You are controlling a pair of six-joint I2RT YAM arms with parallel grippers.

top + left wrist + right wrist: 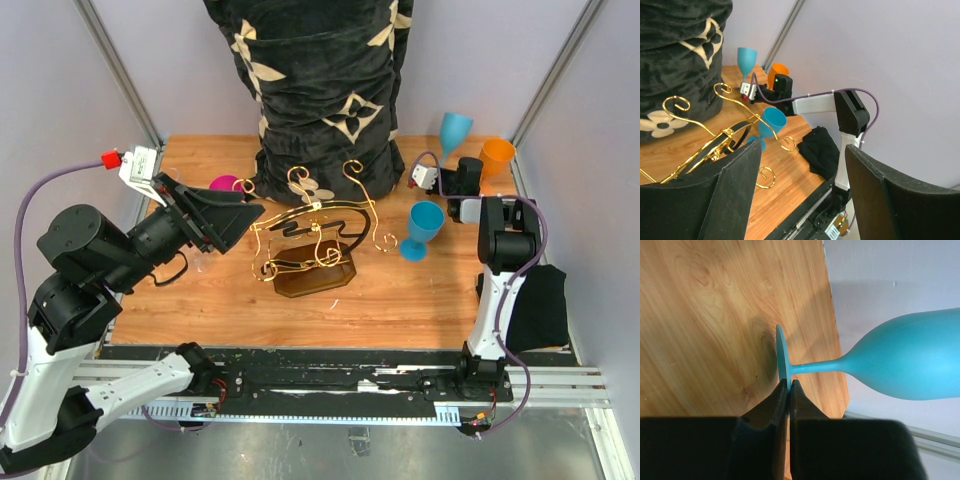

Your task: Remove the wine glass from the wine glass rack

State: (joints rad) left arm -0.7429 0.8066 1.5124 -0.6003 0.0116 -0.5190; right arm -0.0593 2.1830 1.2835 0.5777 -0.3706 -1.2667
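While hovering just left of the rack (320, 278), holds nothing: left gripper (802, 157), spread wide, rack scrolls showing between and beyond the fingers.

Right gripper (785, 382): pressed together, tips at the foot rim of the rear blue glass (900, 362). Pinching that rim. Glass tilted, foot raised off the surface (400, 300), near the back right corner.

Rack: mid-surface, dark base down, gold wire arms up.

Second blue glass (424, 225): upright, just right of the rack's right spiral.

Orange glass (497, 156): beside the rear blue one, by the right wall.

Pink glass (224, 183): behind the left gripper, partly hidden.

Behind the rack: tall black cushion (325, 80) with cream flower pattern.

At the right edge, beside the right arm: black cloth (542, 305).

Room: pale lilac walls (60, 90), metal corner posts (118, 70).
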